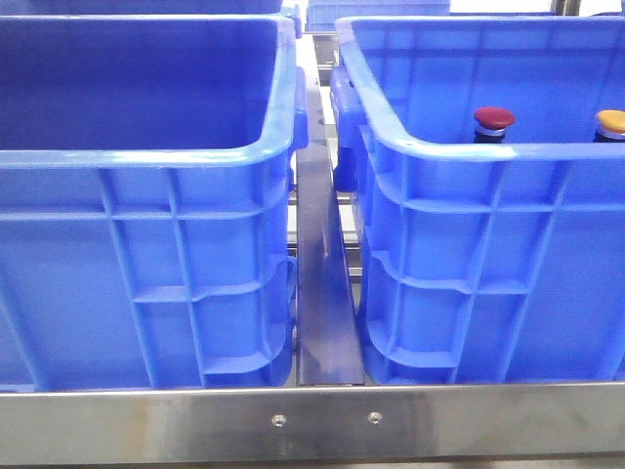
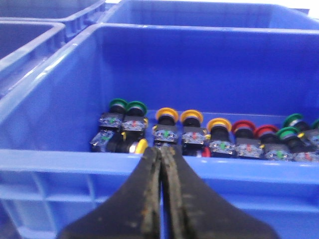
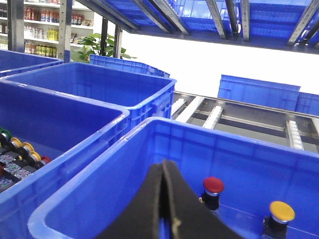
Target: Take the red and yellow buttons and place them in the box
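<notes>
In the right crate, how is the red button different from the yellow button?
The red button has a glossy dark red cap; the yellow button has a yellow-orange cap. In the front view, the red button stands nearer the middle of the blue crate, while the yellow button stands further right, at the picture's edge. Both are upright mushroom-head buttons on dark bodies, standing apart.

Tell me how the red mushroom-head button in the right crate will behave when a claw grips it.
The red button has a glossy domed cap, so the pads would probably slip there; the dark body below looks like the safer grip. It stands upright, cap wider than the body, so a sideways nudge may tip it. It seems rigid and light.
</notes>
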